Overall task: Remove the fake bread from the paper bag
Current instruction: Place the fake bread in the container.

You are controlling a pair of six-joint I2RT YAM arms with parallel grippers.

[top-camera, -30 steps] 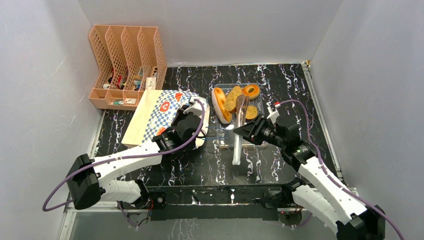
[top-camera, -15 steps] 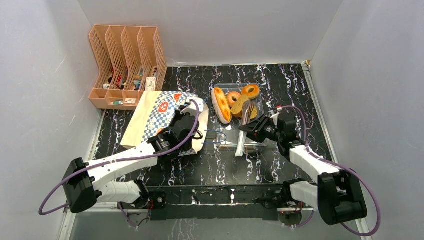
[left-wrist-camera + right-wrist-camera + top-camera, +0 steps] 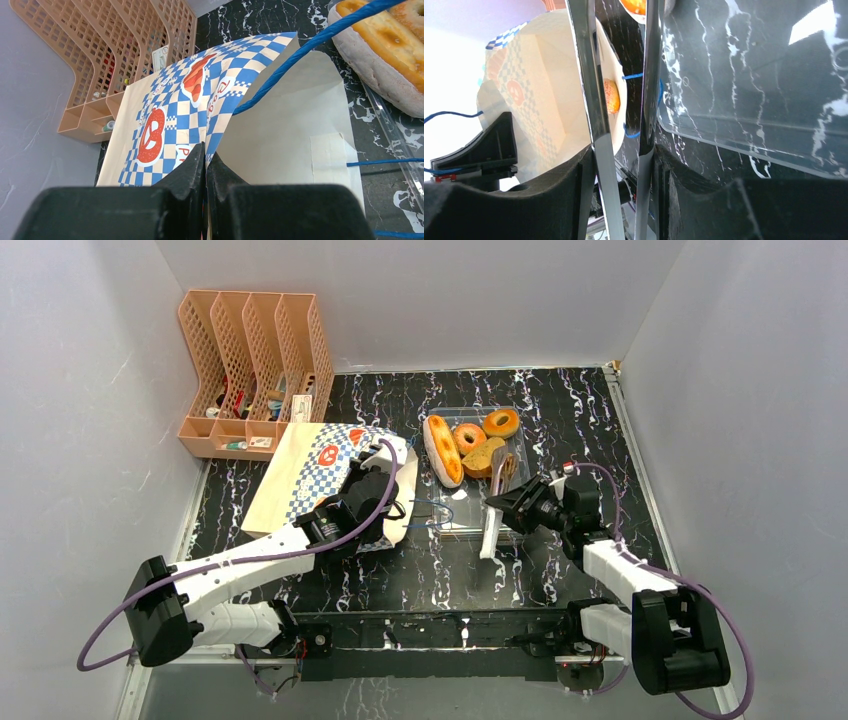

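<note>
**Bread in tray; bag held at its rim**

The fake bread [image 3: 441, 450] is seen out of the bag, laid in the clear tray [image 3: 455, 515] on the bench [image 3: 570, 400]. It is made up of a long golden loaf, two glazed orange rings [image 3: 501, 423] and a brown toast slice [image 3: 484, 458]. The paper bag [image 3: 300, 470], tan with a blue-and-white checked band and red logos, lies on its side left of the tray, mouth toward it. Its rim is pinched by the closed left jaws. Metal tongs [image 3: 493, 525] are gripped by the right jaws at the tray's near edge. A small orange piece [image 3: 611, 95] is noted at the bag's mouth; what it is cannot be told.
</note>
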